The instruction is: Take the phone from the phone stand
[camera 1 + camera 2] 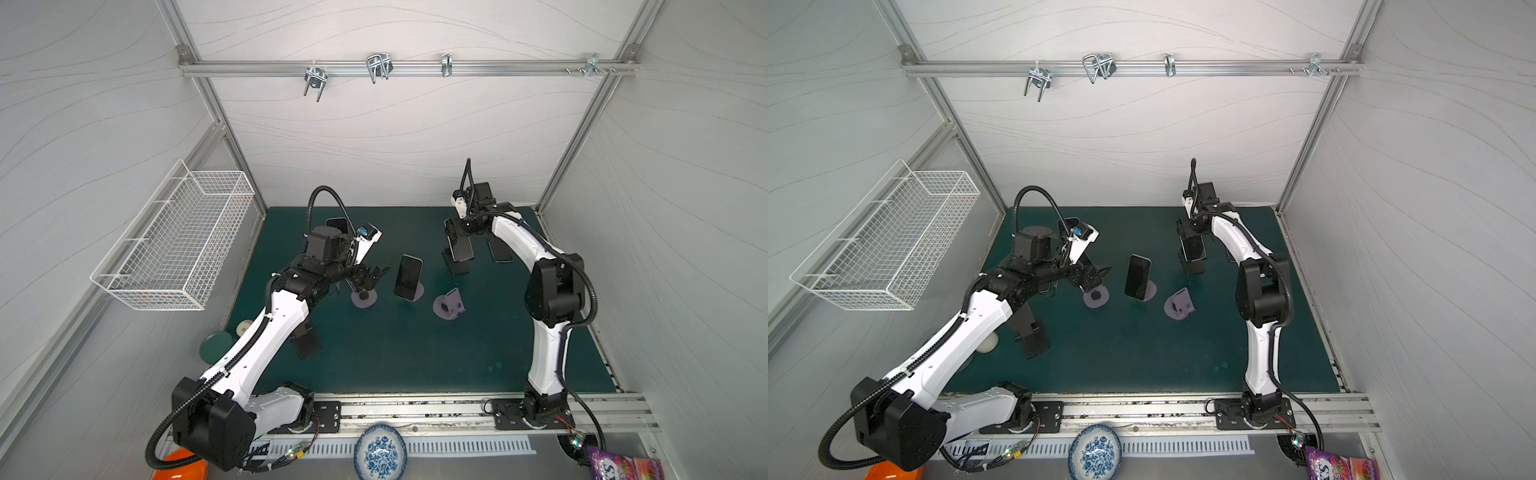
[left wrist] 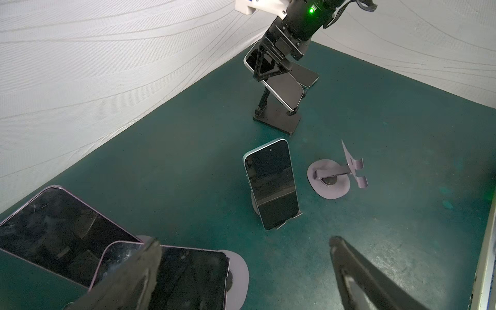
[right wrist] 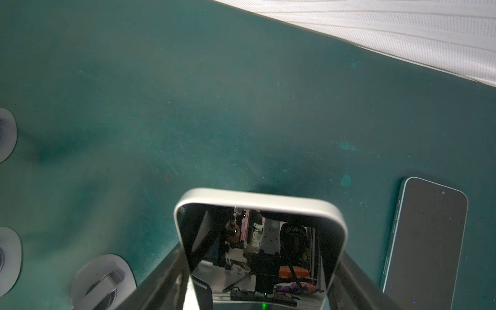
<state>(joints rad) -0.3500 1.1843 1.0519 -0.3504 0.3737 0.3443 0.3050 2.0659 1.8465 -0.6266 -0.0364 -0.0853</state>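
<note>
My right gripper (image 1: 457,243) (image 3: 261,271) is shut on the upper part of a silver phone (image 1: 463,251) (image 2: 285,92) (image 3: 261,230), with one finger on each long edge. This phone leans on a black phone stand (image 1: 457,268) (image 2: 277,120), and its lower end is at the stand's lip. My left gripper (image 1: 372,277) (image 2: 244,243) is open and hangs over a pink-rimmed phone (image 2: 188,276) on a lilac stand (image 2: 237,271). A dark phone (image 1: 408,276) (image 2: 271,185) stands upright on another lilac stand at the mat's middle.
An empty lilac stand (image 1: 449,305) (image 2: 332,177) sits right of the middle phone. A teal phone (image 1: 500,251) (image 3: 424,241) lies flat to the right of the black stand. A second black stand (image 1: 307,345) stands near my left arm. A wire basket (image 1: 174,245) hangs on the left wall.
</note>
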